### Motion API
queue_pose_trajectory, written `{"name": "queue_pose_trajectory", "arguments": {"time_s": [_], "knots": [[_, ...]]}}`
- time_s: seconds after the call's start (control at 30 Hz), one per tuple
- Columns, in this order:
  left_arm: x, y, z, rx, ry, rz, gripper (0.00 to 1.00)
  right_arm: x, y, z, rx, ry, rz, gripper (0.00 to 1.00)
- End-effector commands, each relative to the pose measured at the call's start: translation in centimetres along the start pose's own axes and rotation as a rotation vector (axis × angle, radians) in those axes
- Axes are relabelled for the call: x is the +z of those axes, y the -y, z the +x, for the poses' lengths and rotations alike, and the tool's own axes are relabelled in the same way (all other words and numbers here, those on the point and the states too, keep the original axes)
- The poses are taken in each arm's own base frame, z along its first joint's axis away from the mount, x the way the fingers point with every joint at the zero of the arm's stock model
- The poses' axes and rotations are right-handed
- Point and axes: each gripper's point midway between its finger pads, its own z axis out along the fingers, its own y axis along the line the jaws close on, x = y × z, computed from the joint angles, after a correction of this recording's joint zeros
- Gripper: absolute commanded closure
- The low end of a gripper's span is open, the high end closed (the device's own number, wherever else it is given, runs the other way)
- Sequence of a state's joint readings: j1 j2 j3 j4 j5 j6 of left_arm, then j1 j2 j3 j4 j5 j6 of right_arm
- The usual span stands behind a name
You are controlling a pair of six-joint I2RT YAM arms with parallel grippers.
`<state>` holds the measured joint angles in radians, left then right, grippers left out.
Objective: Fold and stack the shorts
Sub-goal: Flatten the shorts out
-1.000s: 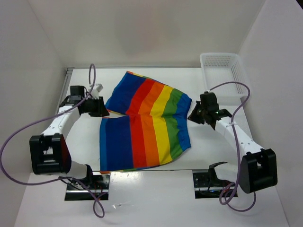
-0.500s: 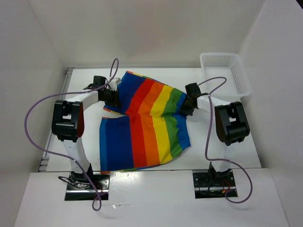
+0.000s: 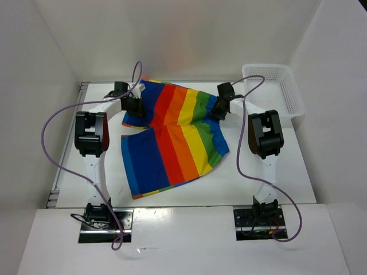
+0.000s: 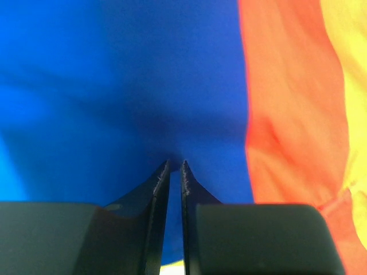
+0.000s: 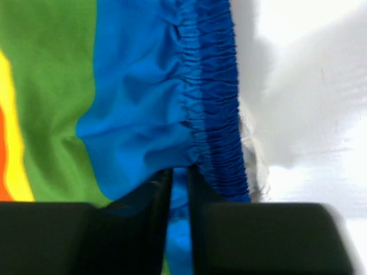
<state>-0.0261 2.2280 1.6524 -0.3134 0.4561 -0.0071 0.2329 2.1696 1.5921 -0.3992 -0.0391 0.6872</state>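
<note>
The rainbow-striped shorts [image 3: 172,134] lie spread on the white table, the far part lifted and drawn toward the back. My left gripper [image 3: 135,105] is shut on the blue fabric at the shorts' far left edge; the left wrist view shows its fingertips pinching blue cloth [image 4: 143,86] beside the orange stripe. My right gripper [image 3: 219,109] is shut on the far right edge; the right wrist view shows blue cloth and the gathered blue waistband [image 5: 212,97] between its fingers [image 5: 160,189]. The white drawstring shows beside the waistband.
A white plastic mesh basket [image 3: 269,91] stands at the back right corner, close behind the right arm. White walls enclose the table on three sides. Purple cables loop over both arms.
Both grippers have moved toward the back wall with the shorts' far edge in them. The shorts have been dragged back and skewed, and the near leg has slid away from the front edge.
</note>
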Motion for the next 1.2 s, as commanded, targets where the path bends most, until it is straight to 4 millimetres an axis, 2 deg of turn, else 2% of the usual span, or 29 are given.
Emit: {"name": "queue_pose_trajectory", "arguments": {"time_s": [0.0,0.03,0.07,0.1,0.13,0.17,0.2,0.27,0.3,0.33,0.37,0.4,0.43,0.47,0.5,0.53,0.57,0.63,0.67,0.7,0.8,0.83,0.9,0.93,1.0,1.1,1.17], "knots": [[-1.1,-1.7,-3.1,0.007,0.043,-0.044,0.81,-2.4,-2.4,-2.9,-0.022,0.045,-0.038,0.75],[-2.0,-1.4,-4.3,0.018,0.064,-0.046,0.79,-3.3,-3.0,-3.5,-0.031,0.061,-0.051,0.62],[-2.9,-1.0,-5.8,0.034,0.095,-0.048,0.76,-4.3,-3.5,-4.1,-0.042,0.080,-0.066,0.54],[-4.4,-0.2,-7.0,0.049,0.122,-0.050,0.74,-6.7,-4.8,-5.5,-0.044,0.130,-0.109,0.45],[-5.4,0.2,-7.8,0.061,0.146,-0.052,0.72,-7.8,-5.3,-6.0,-0.055,0.154,-0.128,0.35],[-7.6,1.3,-9.2,0.083,0.189,-0.056,0.66,-8.7,-5.2,-5.8,-0.055,0.159,-0.132,0.22],[-8.7,1.9,-9.7,0.094,0.208,-0.057,0.62,-11.0,-5.8,-6.5,-0.069,0.195,-0.160,0.17],[-11.2,2.4,-10.1,0.099,0.235,-0.077,0.52,-12.3,-5.2,-5.7,-0.096,0.197,-0.158,0.07],[-13.9,3.6,-10.8,0.117,0.272,-0.092,0.45,-13.1,-4.9,-5.5,-0.115,0.204,-0.160,0.06],[-13.8,3.8,-8.7,0.099,0.238,-0.089,0.35,-14.5,-4.2,-4.7,-0.115,0.212,-0.166,0.04],[-16.1,5.1,-8.6,0.116,0.270,-0.092,0.33,-15.1,-3.5,-4.0,-0.124,0.215,-0.155,0.04],[-16.6,5.5,-7.3,0.110,0.259,-0.091,0.30,-15.9,-3.0,-3.5,-0.125,0.223,-0.162,0.04],[-15.6,5.2,-3.0,0.069,0.179,-0.093,0.28,-17.4,-1.7,-1.9,-0.125,0.226,-0.164,0.04],[-17.3,6.2,-2.1,0.078,0.199,-0.095,0.28,-18.0,-1.2,-1.2,-0.116,0.232,-0.170,0.04],[-17.6,6.2,-0.2,0.061,0.180,-0.099,0.28,-17.5,0.6,1.1,-0.105,0.188,-0.149,0.04],[-17.6,6.4,1.7,0.050,0.158,-0.097,0.28,-19.2,0.8,1.6,-0.107,0.208,-0.176,0.04],[-17.8,7.2,5.2,0.032,0.121,-0.079,0.28,-19.5,1.3,2.3,-0.094,0.204,-0.176,0.05],[-18.2,7.7,7.9,0.023,0.104,-0.077,0.28,-19.0,3.4,5.0,-0.064,0.154,-0.151,0.07],[-19.2,8.7,8.3,0.046,0.132,-0.073,0.28,-20.0,4.0,5.2,-0.051,0.181,-0.144,0.08],[-19.2,8.9,10.2,0.029,0.099,-0.070,0.30,-19.6,5.1,6.1,-0.048,0.175,-0.118,0.10],[-21.4,9.2,13.0,-0.002,0.037,-0.128,0.31,-20.6,5.7,5.8,-0.045,0.215,-0.104,0.08],[-22.4,9.8,15.1,-0.025,-0.014,-0.136,0.31,-20.5,5.7,6.1,-0.053,0.207,-0.096,0.08],[-23.3,10.9,18.3,-0.064,-0.092,-0.111,0.31,-20.8,5.6,6.1,-0.072,0.223,-0.092,0.08],[-23.7,11.9,19.4,-0.059,-0.094,-0.081,0.31,-21.0,5.4,5.7,-0.060,0.236,-0.091,0.08],[-23.7,13.3,23.9,-0.118,-0.196,-0.017,0.31,-21.0,5.4,5.7,-0.045,0.235,-0.093,0.07],[-24.4,14.8,27.2,-0.119,-0.230,0.020,0.32,-20.3,5.4,6.1,-0.037,0.211,-0.087,0.07],[-24.4,15.5,28.6,-0.114,-0.232,0.050,0.31,-20.4,4.9,6.6,-0.042,0.180,-0.121,0.07]]}}
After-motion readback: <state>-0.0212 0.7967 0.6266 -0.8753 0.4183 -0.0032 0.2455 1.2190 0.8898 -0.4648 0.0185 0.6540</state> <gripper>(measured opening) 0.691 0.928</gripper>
